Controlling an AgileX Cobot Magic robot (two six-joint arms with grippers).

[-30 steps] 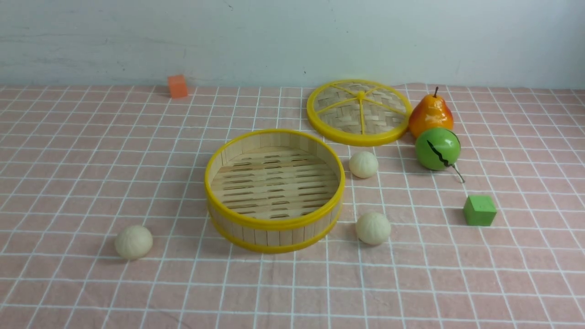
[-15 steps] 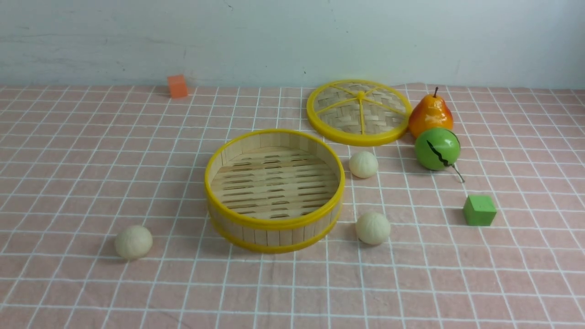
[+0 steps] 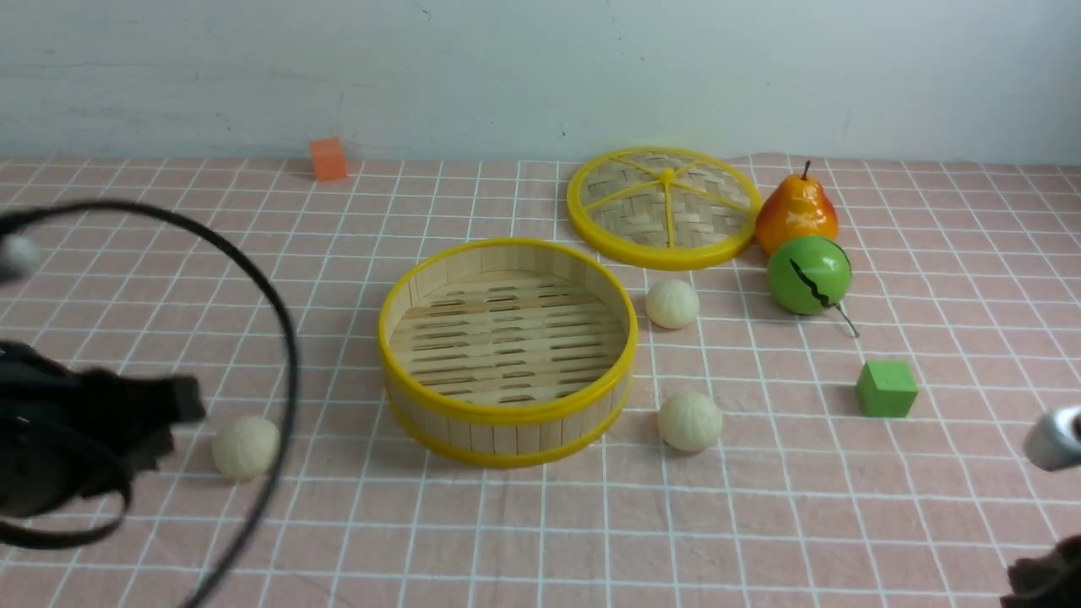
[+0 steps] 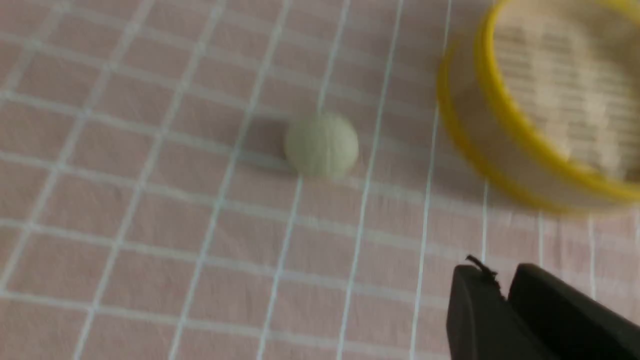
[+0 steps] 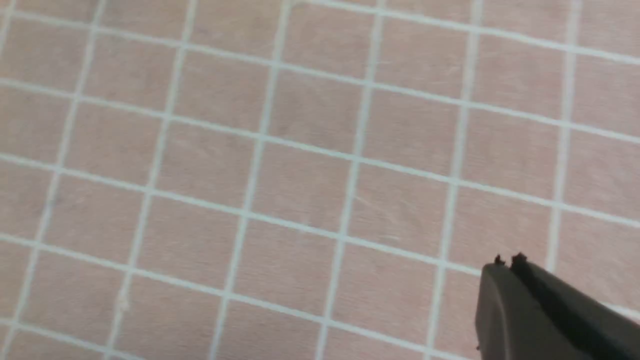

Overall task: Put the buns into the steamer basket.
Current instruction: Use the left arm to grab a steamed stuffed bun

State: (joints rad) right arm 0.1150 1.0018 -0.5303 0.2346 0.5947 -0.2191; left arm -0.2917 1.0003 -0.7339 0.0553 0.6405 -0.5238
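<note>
1. Claws: left claw is nearly closed and right claw is closed, both empty; left should open before descending.
2. Left bun lies on the cloth, apart from the basket; straddle it, squeeze gently.
3. Front-right bun and back-right bun sit beside the basket.

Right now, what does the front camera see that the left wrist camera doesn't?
Only the front view shows the basket lid, pear, green round fruit, green cube, orange cube, and the far bun and near bun right of the steamer basket. Only the left wrist view shows the left gripper sharply, its tips close together. Both show the steamer basket, the left bun and the checked cloth.
</note>
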